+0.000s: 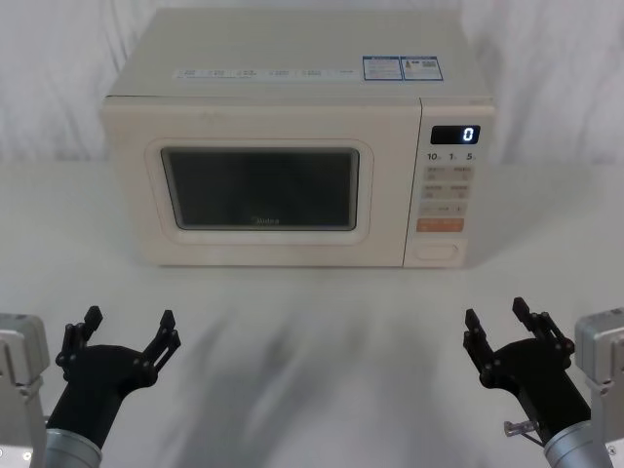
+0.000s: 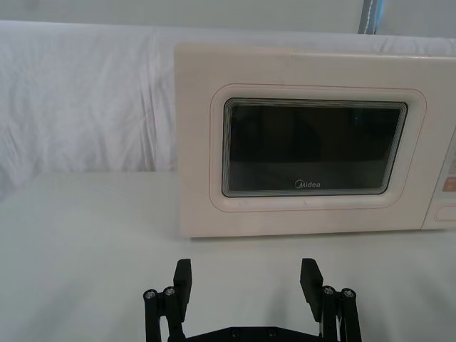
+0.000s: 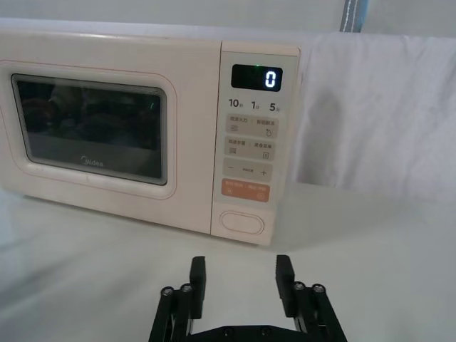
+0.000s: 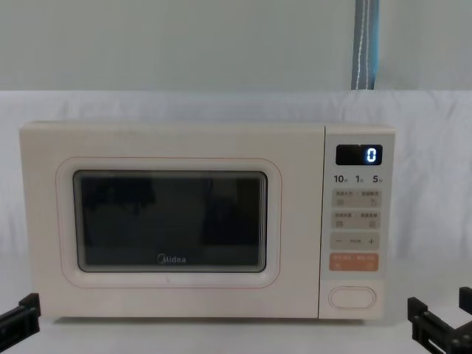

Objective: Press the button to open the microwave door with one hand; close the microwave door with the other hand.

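The microwave (image 1: pixel 292 146) stands on the table (image 1: pixel 312 322), with a draped cloth (image 1: pixel 546 88) hanging behind it. The microwave door (image 1: pixel 263 185) takes up the left part of the microwave's front and lies flush with it. The control panel (image 1: pixel 448 185) fills the right part of that front. On the panel, the display (image 1: pixel 454 135) sits at the top and the button (image 1: pixel 438 253) at the very bottom, just below the wide rectangular key (image 1: pixel 440 224). My left gripper (image 1: pixel 127 336) hangs before the microwave, off its left front corner, well apart from it. My right gripper (image 1: pixel 505 331) hangs before the microwave too, out in front of the control panel and slightly right of the button.
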